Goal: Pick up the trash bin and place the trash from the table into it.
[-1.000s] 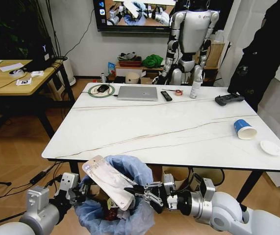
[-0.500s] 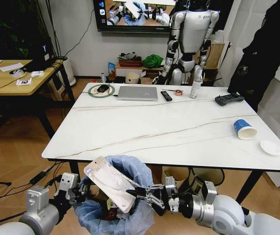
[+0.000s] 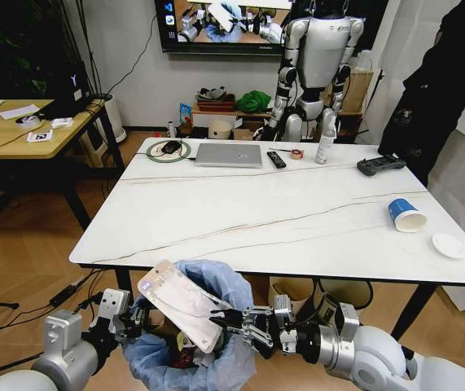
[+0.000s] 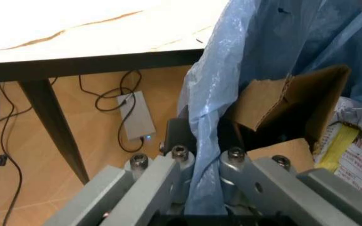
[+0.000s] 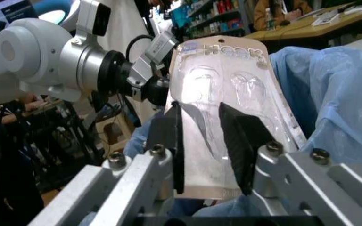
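The right claw is opening to let go of the clear packet at its lower end, and over the last second it has been easing the packet slightly lower and further toward the mouth of the trash bin, which suggests the drop is close but not yet made: the packet is still tilting across the blue bag's rim rather than lying inside. The left claw is staying pressed together on the bin's bag-covered rim, holding the bin below the near edge of the desk. In the left wrist view, torn cardboard and a yellow wrapper are already sitting in the bag. On the desk, the blue-white paper cup is lying on its side well apart from the bin, so trash is still waiting. Embossed lettering is showing along the packet's top edge in the right wrist view, but I cannot read it with confidence.
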